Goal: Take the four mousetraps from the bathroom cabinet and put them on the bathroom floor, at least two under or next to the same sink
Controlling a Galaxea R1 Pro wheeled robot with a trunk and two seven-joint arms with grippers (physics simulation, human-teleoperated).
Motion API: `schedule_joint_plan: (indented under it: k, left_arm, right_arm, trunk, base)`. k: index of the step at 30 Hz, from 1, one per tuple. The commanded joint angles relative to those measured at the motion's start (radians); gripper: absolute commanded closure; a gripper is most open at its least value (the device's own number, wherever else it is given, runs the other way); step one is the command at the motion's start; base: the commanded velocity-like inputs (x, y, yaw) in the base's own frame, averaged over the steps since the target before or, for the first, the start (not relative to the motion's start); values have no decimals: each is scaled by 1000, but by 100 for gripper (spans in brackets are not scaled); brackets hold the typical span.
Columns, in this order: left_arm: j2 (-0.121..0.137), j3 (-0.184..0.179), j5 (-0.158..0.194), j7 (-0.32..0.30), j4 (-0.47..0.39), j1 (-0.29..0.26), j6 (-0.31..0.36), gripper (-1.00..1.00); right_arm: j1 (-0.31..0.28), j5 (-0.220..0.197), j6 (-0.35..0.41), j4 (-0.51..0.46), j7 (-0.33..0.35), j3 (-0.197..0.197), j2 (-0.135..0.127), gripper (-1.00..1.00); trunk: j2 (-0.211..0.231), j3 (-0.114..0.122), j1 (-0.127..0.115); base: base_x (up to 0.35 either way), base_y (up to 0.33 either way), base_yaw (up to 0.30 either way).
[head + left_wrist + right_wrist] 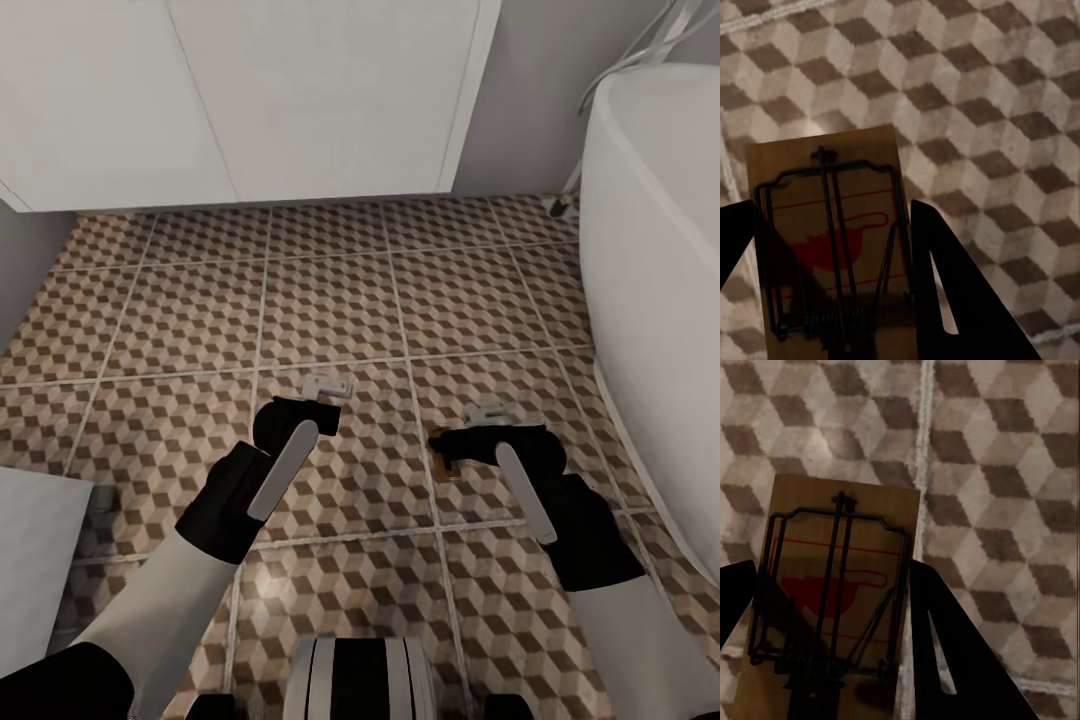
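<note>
Both arms reach low over the bathroom floor (pixel 330 300), each carrying a mousetrap. In the left wrist view the left hand (pixel 832 247) has its two dark fingers closed against the long edges of a tan board, the left mousetrap (pixel 832 225), its wire bar and red printed mark facing the camera; the right wrist view gives the same picture, the right hand (pixel 832 615) clamped on the right mousetrap (pixel 840 585), which hangs over a pale grout line. From the head camera the left hand (pixel 295 420) and right hand (pixel 490 445) sit side by side, with small pale pieces showing just beyond each (probably parts of the grippers themselves, though too small to be sure). A white cabinet front (pixel 250 100) stands ahead and a large glossy white fixture (pixel 650 250) curves along the right; that is a bathtub, not the sink. The step appears to be setting both traps down. Done well, each hand would lower until the board lies flat on the tile before parting its fingers, then lift straight away so the trap does not skid or flip.
</note>
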Motion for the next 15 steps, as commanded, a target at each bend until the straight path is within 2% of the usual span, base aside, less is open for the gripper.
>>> schedule_joint_plan:
  k: [1,6,9,10,14,15]
  left_arm:
    - [0,-1,7,9,0,-5,3,100]
    - [2,9,7,12,3,-61,3,100]
    - [3,56,6,13,15,-117,3,100]
    - [4,80,6,13,31,-151,3,100]
    - [5,107,6,13,91,-222,3,100]
    - [5,115,7,13,123,-260,3,100]
  right_arm:
    - [-13,-14,3,8,-12,2,-1,100]
    - [-91,-14,3,46,-12,2,-1,100]
    - [-165,-14,3,87,-12,3,1,100]
    - [-210,-14,3,123,-12,3,2,100]
    - [-297,-17,3,185,-12,5,4,100]
    - [-336,-18,3,211,-12,6,5,100]
  trunk:
    - [-1,-5,0]
    - [-2,-24,2]
    - [-2,-36,4]
    - [-3,-39,4]
    - [-4,-55,6]
    - [-4,-59,7]
  base:
    - [0,0,0]
    - [0,0,0]
    - [0,0,0]
    - [0,0,0]
    - [0,0,0]
    - [0,0,0]
